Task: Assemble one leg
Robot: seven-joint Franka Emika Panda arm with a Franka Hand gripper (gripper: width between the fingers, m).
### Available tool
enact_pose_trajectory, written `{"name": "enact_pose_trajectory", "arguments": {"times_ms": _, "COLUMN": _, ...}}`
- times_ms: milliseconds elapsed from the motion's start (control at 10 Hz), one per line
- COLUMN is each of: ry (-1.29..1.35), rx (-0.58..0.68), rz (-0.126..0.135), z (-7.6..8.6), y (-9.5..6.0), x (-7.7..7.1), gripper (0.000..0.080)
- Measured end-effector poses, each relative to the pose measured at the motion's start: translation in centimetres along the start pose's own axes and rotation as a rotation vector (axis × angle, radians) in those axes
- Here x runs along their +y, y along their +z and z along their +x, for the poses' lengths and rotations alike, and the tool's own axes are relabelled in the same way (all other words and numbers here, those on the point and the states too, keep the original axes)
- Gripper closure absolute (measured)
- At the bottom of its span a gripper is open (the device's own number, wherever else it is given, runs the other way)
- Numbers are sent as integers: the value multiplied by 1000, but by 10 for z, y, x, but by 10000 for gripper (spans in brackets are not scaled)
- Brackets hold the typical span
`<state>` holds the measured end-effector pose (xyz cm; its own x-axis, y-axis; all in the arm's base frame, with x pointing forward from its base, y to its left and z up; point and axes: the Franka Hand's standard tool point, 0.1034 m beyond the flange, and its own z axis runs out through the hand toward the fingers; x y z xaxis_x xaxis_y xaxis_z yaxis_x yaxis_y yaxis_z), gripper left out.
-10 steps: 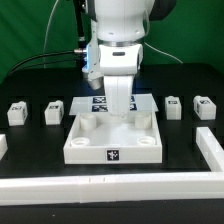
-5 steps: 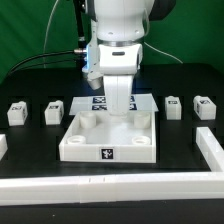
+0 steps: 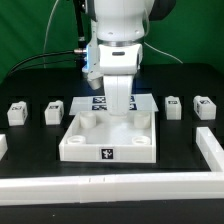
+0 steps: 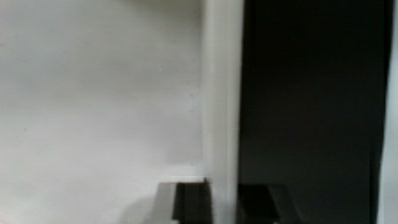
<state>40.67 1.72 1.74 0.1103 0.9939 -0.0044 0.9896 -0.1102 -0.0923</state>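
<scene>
Four small white legs with marker tags stand in a row on the black table: two at the exterior view's left (image 3: pixel 16 113) (image 3: pixel 54 111) and two at its right (image 3: pixel 173 106) (image 3: pixel 204 106). The large white square tray-like piece (image 3: pixel 108 152) lies in the middle. My gripper (image 3: pixel 121 112) reaches down onto the tray's far wall. In the wrist view my gripper (image 4: pixel 228 203) has one dark finger on each side of that thin white wall (image 4: pixel 222 100) and is shut on it. No leg is in my gripper.
The marker board (image 3: pixel 100 101) lies flat behind the tray, partly hidden by the arm. White border bars run along the front (image 3: pixel 110 190), the exterior view's right (image 3: pixel 210 150) and its left (image 3: pixel 2 147). Cables hang at the back.
Between one second and half a second ago the tray slid a little toward the exterior view's left with my gripper on its far wall. Since then nothing has moved.
</scene>
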Motion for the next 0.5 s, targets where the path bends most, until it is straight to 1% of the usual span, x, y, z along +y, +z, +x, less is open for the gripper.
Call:
{"name": "enact_pose_trajectory", "arguments": {"times_ms": 200, "ry": -17, "rx": 5, "rz": -8, "z": 11, "y": -1, "x": 5, "gripper": 739}}
{"name": "enact_pose_trajectory", "arguments": {"times_ms": 400, "ry": -34, "rx": 13, "rz": -21, "z": 33, "y": -2, "x": 16, "gripper": 739}}
{"name": "enact_pose_trajectory", "arguments": {"times_ms": 500, "ry": -39, "rx": 17, "rz": -29, "z": 41, "y": -2, "x": 22, "gripper": 739}}
